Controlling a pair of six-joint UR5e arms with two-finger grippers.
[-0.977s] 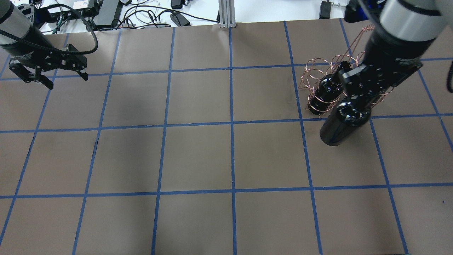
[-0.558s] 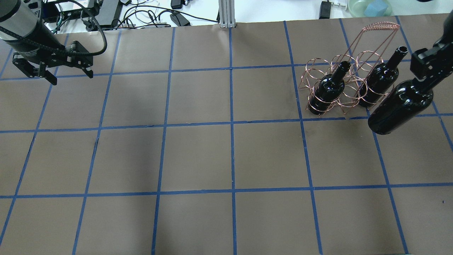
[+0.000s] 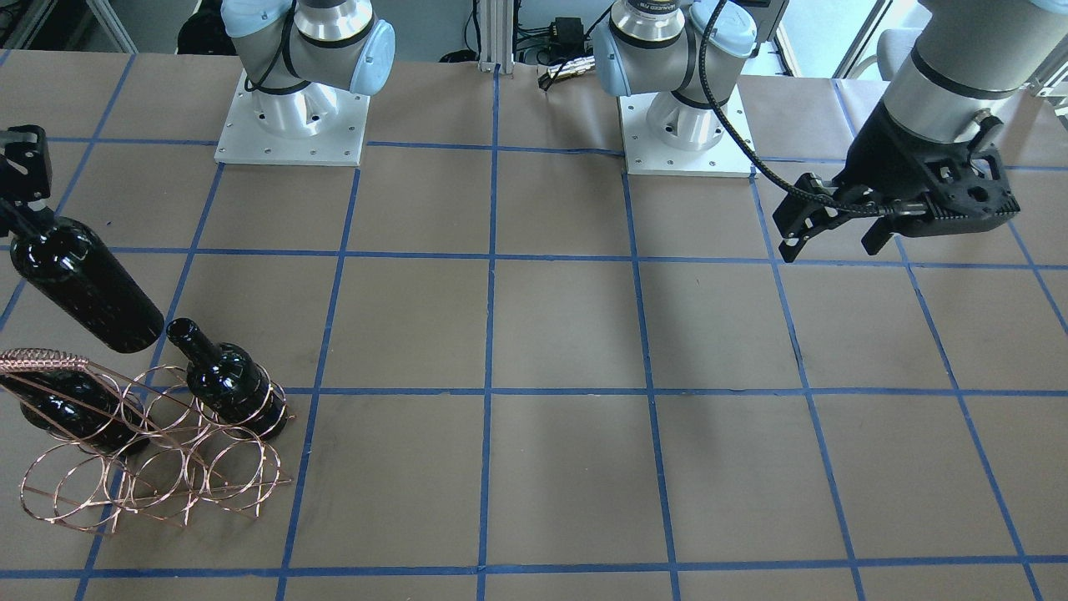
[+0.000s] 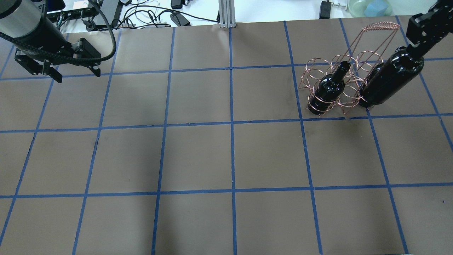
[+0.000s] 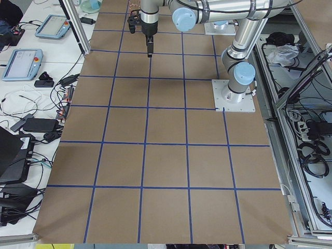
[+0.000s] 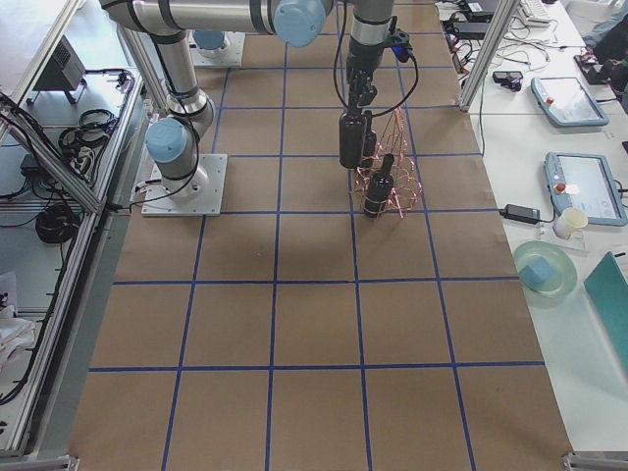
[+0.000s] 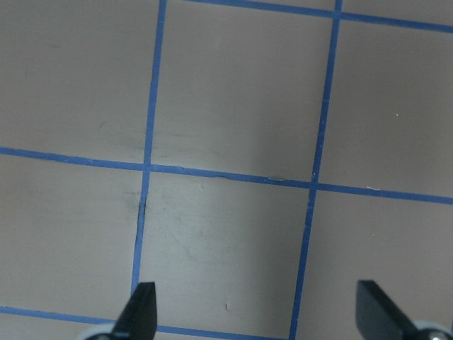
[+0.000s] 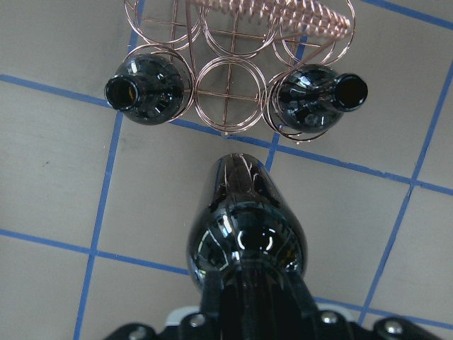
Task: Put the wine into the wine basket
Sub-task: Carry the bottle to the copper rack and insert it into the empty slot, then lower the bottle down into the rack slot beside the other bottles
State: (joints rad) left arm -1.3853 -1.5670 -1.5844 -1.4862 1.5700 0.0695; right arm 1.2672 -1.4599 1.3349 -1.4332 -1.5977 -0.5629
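Note:
My right gripper (image 4: 421, 33) is shut on the neck of a glossy black wine bottle (image 4: 387, 80) and holds it upright in the air. In the right wrist view the bottle (image 8: 248, 227) hangs over the table just on my side of the copper wire wine basket (image 8: 230, 88), facing its empty middle ring. Two look-alike bottles stand in the basket's end rings (image 8: 145, 88) (image 8: 315, 95). In the front view the held bottle (image 3: 83, 284) is above and behind the basket (image 3: 150, 484). My left gripper (image 4: 78, 76) is open and empty at the far left.
The basket's tall coiled handle (image 4: 384, 25) rises next to the held bottle. Cables and power bricks (image 4: 141, 14) lie beyond the table's far edge. A green bowl (image 4: 370, 7) sits off the far right corner. Blue tape lines grid the brown table.
My right gripper has carried the bottle from in front of the basket out to the right, then further from me, to the basket's right end. My left gripper has drifted slightly right.

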